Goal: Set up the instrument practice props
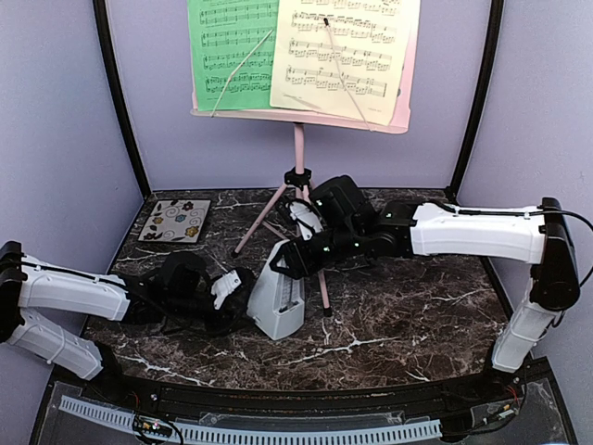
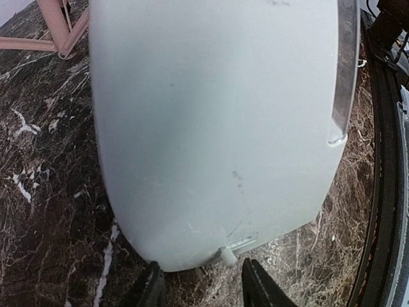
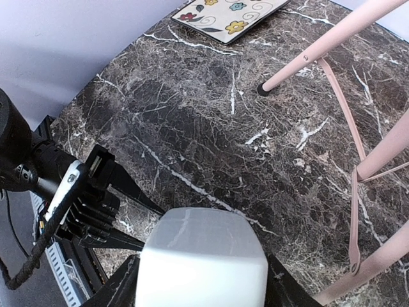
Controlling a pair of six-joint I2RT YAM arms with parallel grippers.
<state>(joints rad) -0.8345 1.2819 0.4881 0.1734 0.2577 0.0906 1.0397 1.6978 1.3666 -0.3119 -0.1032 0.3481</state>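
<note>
The grey-white pyramid metronome (image 1: pixel 276 298) stands upright on the marble table, in front of the pink music stand (image 1: pixel 298 153). The stand's desk holds a green page (image 1: pixel 232 51) and a pale-yellow page (image 1: pixel 343 51). My right gripper (image 1: pixel 283 262) is shut on the metronome's top (image 3: pixel 201 256), one finger on each side (image 3: pixel 284 281). My left gripper (image 1: pixel 245 284) is open beside the metronome's left side. In the left wrist view its fingers (image 2: pixel 259 284) flank a small white knob (image 2: pixel 227 254) low on the metronome's wall (image 2: pixel 211 128) without touching it.
A flower-patterned flat card (image 1: pixel 175 221) lies at the back left and also shows in the right wrist view (image 3: pixel 230 14). The stand's pink tripod legs (image 3: pixel 332 41) spread just behind and right of the metronome. Purple walls close in the back and sides.
</note>
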